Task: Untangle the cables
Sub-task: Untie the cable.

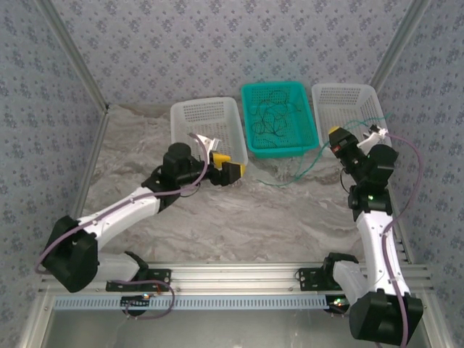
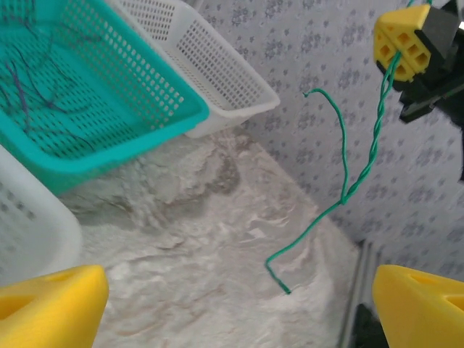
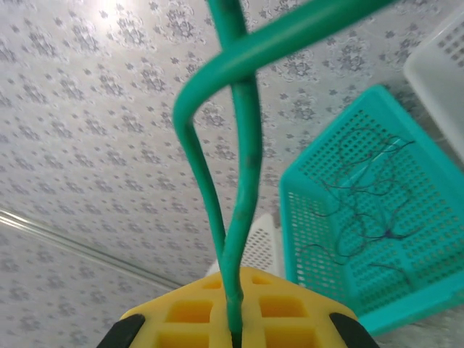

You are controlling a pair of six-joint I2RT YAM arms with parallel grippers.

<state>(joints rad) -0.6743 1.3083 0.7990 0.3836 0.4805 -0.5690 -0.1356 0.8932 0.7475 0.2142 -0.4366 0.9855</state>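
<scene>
Pinching the twisted green wires (image 2: pixel 375 136) at their top, the right gripper (image 1: pixel 336 135) is clamped tight, their tails hanging toward the table (image 1: pixel 217 210) in front of the far teal basket (image 1: pixel 281 151), which holds the other cables (image 1: pixel 272 119). The left gripper (image 1: pixel 228 166) gapes wide and empty. Featherlight, limp and slippery-thin, they probably want gripping at a free tail below the twist.

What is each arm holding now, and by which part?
Right gripper pinches the green cables at their twisted stretch, loose ends dangling. Left gripper is open, holding nothing.
</scene>
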